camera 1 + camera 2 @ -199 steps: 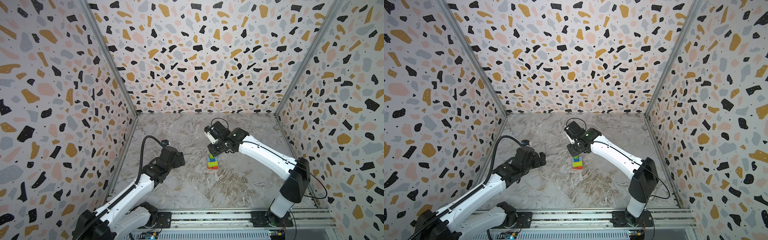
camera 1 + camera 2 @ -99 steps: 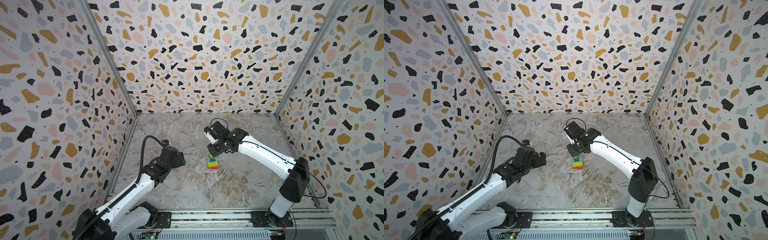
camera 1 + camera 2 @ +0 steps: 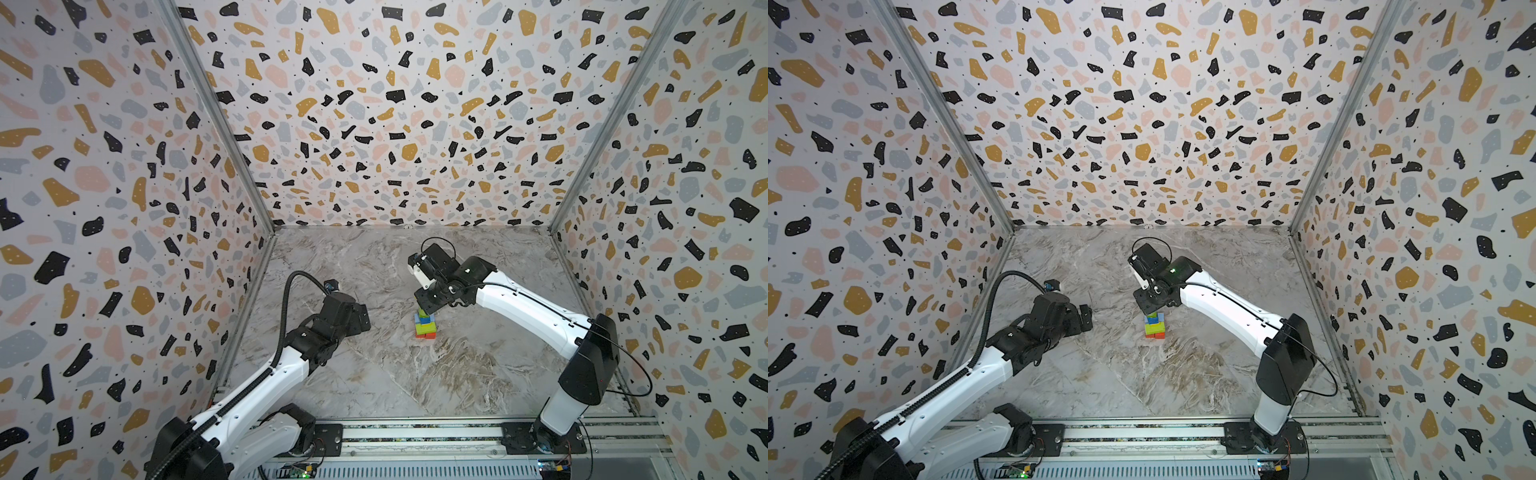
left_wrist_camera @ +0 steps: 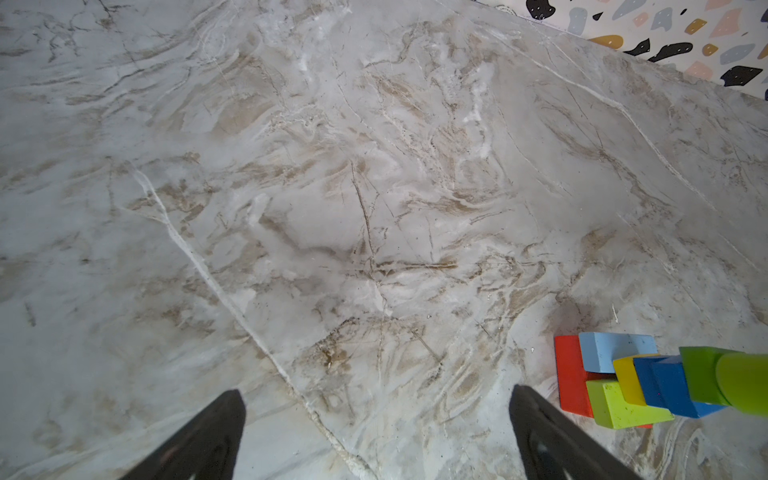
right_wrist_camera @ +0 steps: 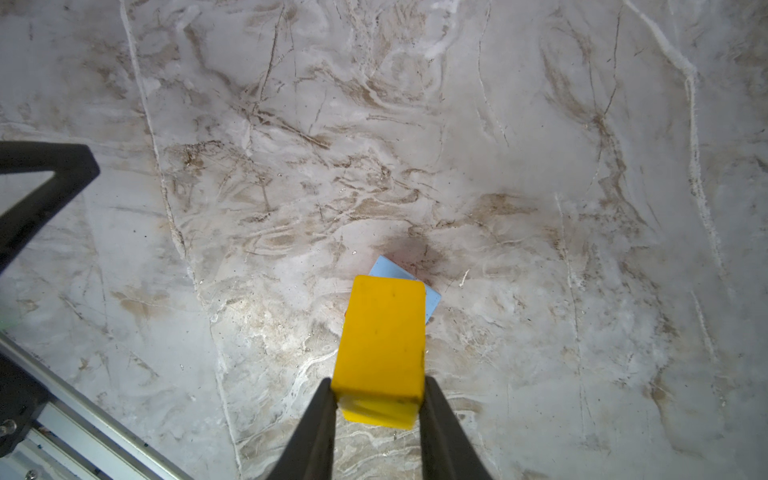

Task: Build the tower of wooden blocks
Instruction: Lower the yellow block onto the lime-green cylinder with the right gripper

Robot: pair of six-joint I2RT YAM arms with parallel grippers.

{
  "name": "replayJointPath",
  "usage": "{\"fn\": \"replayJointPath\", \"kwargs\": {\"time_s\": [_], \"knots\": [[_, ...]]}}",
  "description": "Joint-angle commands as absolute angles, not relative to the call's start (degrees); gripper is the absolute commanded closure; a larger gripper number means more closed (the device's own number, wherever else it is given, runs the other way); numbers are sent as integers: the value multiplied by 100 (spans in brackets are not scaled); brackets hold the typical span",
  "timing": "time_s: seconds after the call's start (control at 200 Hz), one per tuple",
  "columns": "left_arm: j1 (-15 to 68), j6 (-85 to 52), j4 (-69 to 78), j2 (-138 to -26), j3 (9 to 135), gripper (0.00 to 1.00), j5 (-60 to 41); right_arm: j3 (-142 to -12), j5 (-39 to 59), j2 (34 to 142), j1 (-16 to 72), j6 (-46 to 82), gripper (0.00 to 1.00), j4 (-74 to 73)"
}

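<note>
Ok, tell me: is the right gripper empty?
No, the right gripper clamps a yellow rectangular wooden block between its jaws.

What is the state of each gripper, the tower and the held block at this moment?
wood block tower, standing upright on the table.
left gripper, open, empty.
right gripper, shut on the yellow block.
yellow block, held over the wood block tower; contact cannot be told.
</note>
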State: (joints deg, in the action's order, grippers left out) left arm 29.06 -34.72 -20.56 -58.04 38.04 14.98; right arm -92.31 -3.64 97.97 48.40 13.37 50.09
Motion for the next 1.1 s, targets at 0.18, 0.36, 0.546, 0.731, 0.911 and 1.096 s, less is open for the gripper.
{"fn": "replayJointPath", "kwargs": {"time_s": [0.18, 0.36, 0.546, 0.731, 0.911, 1.096], "knots": [[2918, -3480, -1872, -5830, 3733, 0, 1450, -9167, -419, 9728, 4834, 1263, 76, 5054], [2918, -3473, -1873, -5832, 3760, 0, 1446, -9167, -410, 9722, 4810, 1262, 76, 5037], [2918, -3455, -1902, -5835, 3801, 0, 1458, -9176, -407, 9737, 4807, 1253, 73, 5038], [2918, -3454, -1907, -5836, 3794, 0, 1451, -9143, -457, 9737, 4806, 1261, 69, 5021], [2919, -3454, -1904, -5814, 3778, 0, 1453, -9114, -481, 9700, 4798, 1272, 67, 5010], [2918, -3463, -1905, -5805, 3765, 0, 1459, -9105, -528, 9670, 4794, 1283, 62, 5006]]}}
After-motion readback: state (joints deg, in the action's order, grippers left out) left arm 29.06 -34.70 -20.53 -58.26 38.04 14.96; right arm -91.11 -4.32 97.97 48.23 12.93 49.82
